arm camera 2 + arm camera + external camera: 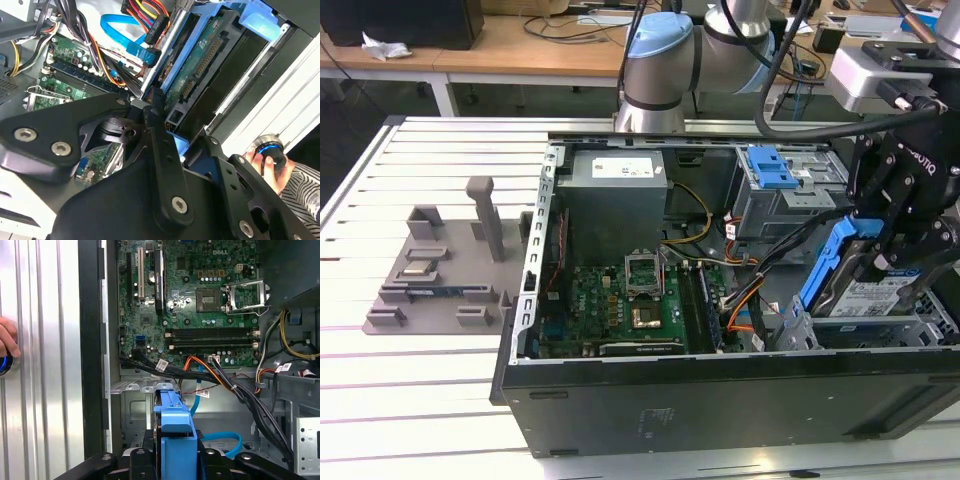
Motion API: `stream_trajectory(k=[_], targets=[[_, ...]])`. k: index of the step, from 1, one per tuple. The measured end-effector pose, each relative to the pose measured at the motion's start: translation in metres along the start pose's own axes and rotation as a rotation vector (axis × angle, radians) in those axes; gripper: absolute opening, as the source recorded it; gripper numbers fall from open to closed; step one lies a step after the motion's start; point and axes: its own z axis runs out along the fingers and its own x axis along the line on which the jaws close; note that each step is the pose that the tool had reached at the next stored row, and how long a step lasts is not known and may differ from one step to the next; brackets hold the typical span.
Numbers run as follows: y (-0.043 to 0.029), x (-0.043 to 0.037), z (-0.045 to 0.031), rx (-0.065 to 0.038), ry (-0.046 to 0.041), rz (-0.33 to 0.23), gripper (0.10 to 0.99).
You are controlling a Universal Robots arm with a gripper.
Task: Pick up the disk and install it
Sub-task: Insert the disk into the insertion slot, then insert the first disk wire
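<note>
My gripper (898, 258) is shut on the disk (868, 292), a silver drive with a blue-and-white label in a blue rail frame. It hangs tilted, one end up, over the drive bay at the case's front corner on the exterior view's right. In the first wrist view the blue frame's edge (173, 427) runs between my black fingers (137, 456). The second wrist view looks along the drive's green circuit-board side (200, 62), which sits partly inside the case beside the bay's metal wall.
The open computer case (720, 400) holds the motherboard (620, 295), a grey power-supply box (617, 190), a bare blue bracket (770, 165) and bundled cables (220, 382) beside the bay. A grey fixture (440, 270) lies on the slatted table. A person's hand (260, 162) holds a blue-ringed knob.
</note>
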Motion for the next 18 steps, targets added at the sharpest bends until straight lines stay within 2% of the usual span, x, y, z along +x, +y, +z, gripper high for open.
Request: stream_trajectory(k=[1, 2, 5, 6, 7, 10, 18], targets=[[0.0000, 0.0000, 0.0001, 0.000, -0.0003, 0.000, 0.376], [0.0000, 0.0000, 0.0001, 0.000, -0.0003, 0.000, 0.443], [0.0000, 0.0000, 0.0001, 0.000, -0.0001, 0.000, 0.443], [0.0000, 0.0000, 0.0001, 0.000, -0.0001, 0.000, 0.427], [0.0000, 0.0000, 0.0001, 0.000, -0.0001, 0.000, 0.298], [0.0000, 0.0000, 0.0001, 0.000, -0.0001, 0.000, 0.118], [0.0000, 0.0000, 0.0002, 0.000, -0.0001, 0.000, 0.106]])
